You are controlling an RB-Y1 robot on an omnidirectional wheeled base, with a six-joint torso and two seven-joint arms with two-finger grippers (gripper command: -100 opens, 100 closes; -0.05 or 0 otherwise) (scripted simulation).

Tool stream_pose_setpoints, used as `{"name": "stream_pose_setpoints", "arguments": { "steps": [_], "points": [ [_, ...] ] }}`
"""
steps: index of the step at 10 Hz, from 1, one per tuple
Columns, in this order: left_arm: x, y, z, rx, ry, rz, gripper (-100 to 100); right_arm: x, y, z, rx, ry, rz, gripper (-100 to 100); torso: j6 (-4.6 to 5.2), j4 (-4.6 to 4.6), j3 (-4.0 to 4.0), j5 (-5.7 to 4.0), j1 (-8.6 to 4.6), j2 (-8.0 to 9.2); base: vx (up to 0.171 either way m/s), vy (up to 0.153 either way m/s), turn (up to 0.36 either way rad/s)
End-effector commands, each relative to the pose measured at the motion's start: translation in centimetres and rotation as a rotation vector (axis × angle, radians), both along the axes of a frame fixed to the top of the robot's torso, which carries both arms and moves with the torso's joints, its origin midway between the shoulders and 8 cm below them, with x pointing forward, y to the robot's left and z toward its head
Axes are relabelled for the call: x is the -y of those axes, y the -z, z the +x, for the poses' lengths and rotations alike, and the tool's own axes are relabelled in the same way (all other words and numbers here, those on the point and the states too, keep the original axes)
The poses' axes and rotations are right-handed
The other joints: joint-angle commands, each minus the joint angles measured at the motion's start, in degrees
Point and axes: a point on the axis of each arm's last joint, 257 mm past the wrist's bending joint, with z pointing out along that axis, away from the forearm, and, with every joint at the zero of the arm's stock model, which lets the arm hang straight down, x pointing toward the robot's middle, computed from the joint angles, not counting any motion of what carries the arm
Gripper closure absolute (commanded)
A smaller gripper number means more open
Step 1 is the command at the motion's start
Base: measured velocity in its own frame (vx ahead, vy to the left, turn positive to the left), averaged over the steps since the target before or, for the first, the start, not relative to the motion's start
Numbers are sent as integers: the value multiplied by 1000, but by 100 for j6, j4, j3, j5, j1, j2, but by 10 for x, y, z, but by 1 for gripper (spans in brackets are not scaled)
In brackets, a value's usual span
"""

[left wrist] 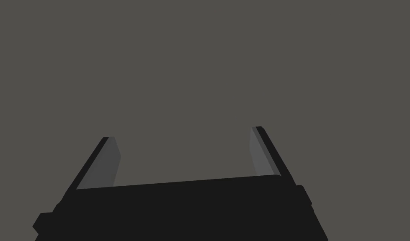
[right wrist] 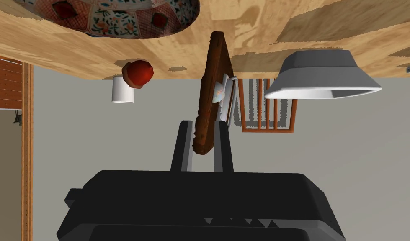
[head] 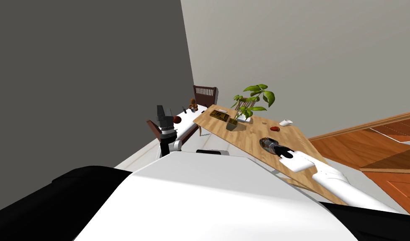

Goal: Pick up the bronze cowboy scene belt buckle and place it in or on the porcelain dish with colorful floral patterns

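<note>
Room: dark grey wall [head: 74,83] at left; wooden table [head: 246,136] runs slantwise across the middle.
Left gripper [left wrist: 182,134]: raised beside the dark wall, well apart from the table; fingers spread, nothing between them.
Table load: potted plant [head: 246,106], small red object [right wrist: 137,73], white cup [right wrist: 123,89]; none belong to the task.
Dish [right wrist: 112,23]: floral panels in colour, standing on the table's right part.
Right gripper [right wrist: 202,122]: just beside the Dish; fingers clamped on the belt buckle [right wrist: 210,83], brown, held edge-on.
Progress: pick looks done; buckle not yet in the Dish.
Remaining: carry over the rim, lower, release.
Unclear: whether the buckle's far end touches the table.
</note>
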Motion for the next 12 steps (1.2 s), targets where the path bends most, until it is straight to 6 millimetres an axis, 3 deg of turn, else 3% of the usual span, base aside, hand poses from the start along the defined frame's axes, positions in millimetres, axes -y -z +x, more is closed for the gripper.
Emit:
{"name": "stream_pose_setpoints", "arguments": {
  "steps": [1,4,5,6,10,11,12],
  "points": [
    [0,0,0,0,0,0,0,9,-4,-7,-21,10,-16,100,0,0,0,0,0,0,-23,-170,30],
    [0,0,0,0,0,0,0,26,-13,-18,-64,26,-52,100,6,-2,0,-2,-12,2,-17,-184,36],
    [0,0,0,0,0,0,0,23,-11,-15,-56,21,-45,100,5,-4,-6,0,1,-9,7,-70,9],
    [0,0,0,0,0,0,0,25,-12,-16,-58,24,-48,-100,2,-6,-10,1,36,-14,0,-16,0],
    [0,0,0,0,0,0,0,25,-12,-16,-57,24,-49,-100,1,-6,-10,12,75,-14,0,-2,0],
    [0,0,0,0,0,0,0,25,-12,-16,-57,24,-49,0,1,-6,-10,12,75,-14,0,0,0],
    [0,0,0,0,0,0,0,24,-26,-9,-51,14,-52,-100,1,-6,-10,12,75,-14,3,1,-87]
  ]
}}
